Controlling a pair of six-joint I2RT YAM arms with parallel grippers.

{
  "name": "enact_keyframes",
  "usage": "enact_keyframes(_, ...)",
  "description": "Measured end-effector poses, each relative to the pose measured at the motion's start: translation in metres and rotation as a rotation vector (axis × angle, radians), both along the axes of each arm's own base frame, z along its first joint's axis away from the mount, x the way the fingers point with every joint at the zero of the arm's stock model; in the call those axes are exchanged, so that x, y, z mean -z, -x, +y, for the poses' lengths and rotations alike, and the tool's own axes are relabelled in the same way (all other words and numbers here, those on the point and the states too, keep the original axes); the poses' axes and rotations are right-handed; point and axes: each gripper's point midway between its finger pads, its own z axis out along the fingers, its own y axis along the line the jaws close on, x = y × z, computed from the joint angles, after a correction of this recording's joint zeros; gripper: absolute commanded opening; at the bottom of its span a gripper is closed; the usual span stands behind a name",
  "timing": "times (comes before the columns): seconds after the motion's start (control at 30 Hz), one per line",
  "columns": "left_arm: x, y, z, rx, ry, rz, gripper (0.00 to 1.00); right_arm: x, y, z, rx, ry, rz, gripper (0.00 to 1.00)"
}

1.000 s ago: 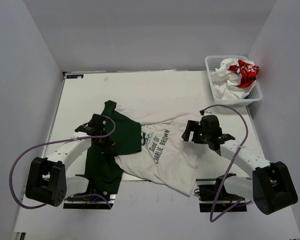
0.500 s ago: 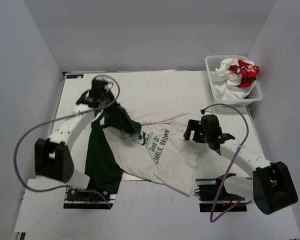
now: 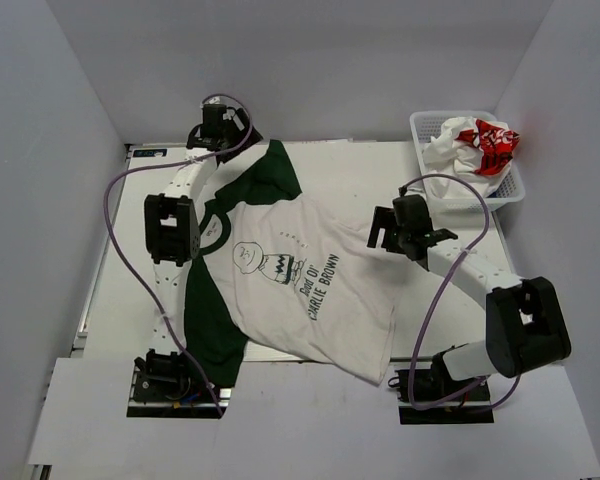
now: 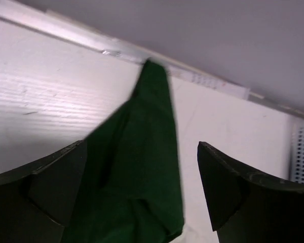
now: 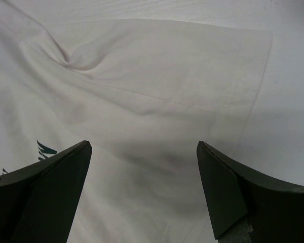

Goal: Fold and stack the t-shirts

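The off-white t-shirt (image 3: 310, 290) with dark green sleeves and a cartoon print lies spread on the table, print up. One green sleeve (image 3: 270, 175) stretches toward the back wall. My left gripper (image 3: 230, 140) is at the far back by that sleeve. In the left wrist view my left gripper (image 4: 142, 147) is open with the green sleeve (image 4: 142, 167) lying on the table below the fingers. My right gripper (image 3: 380, 232) hovers open over the shirt's right edge. In the right wrist view my right gripper (image 5: 143, 144) has only off-white cloth (image 5: 157, 101) below it. A white t-shirt with red print (image 3: 475, 150) is crumpled in the basket.
A white mesh basket (image 3: 420, 125) stands at the back right corner of the table. Grey walls close in at the back and on both sides. The shirt's hem hangs over the near table edge (image 3: 310, 362) between the arm bases.
My left gripper carried the green sleeve from the middle left to the far back, spreading the shirt flat, then opened. The right gripper shifted slightly back.
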Motion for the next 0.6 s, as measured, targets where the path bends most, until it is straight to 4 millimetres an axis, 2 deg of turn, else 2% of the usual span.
enact_keyframes(0.03,0.014,0.003,0.006,0.004,-0.009,0.033,1.0,-0.001,0.001,0.0,-0.005,0.004,0.0,0.9)
enact_keyframes(0.1,0.024,0.009,0.012,0.024,-0.03,0.065,1.0,-0.003,0.006,0.0,-0.025,0.003,-0.005,0.9)
enact_keyframes(0.17,0.011,0.015,0.009,0.063,-0.046,0.05,1.0,-0.008,0.012,0.001,-0.045,-0.003,-0.021,0.9)
enact_keyframes(0.23,-0.008,0.034,0.004,0.105,-0.065,0.041,1.0,-0.011,0.02,0.004,-0.069,-0.013,-0.032,0.9)
enact_keyframes(0.33,-0.03,0.083,0.003,0.136,-0.099,0.059,1.0,-0.003,0.03,0.009,-0.1,-0.021,-0.01,0.9)
enact_keyframes(0.43,-0.034,0.146,0.008,0.139,-0.131,0.105,1.0,0.015,0.045,0.014,-0.134,-0.02,0.044,0.9)
enact_keyframes(0.5,-0.023,0.182,0.016,0.131,-0.147,0.153,1.0,0.028,0.052,0.018,-0.152,-0.011,0.091,0.9)
enact_keyframes(0.6,0.02,0.219,0.028,0.117,-0.168,0.269,1.0,0.046,0.058,0.018,-0.156,0.009,0.15,0.9)
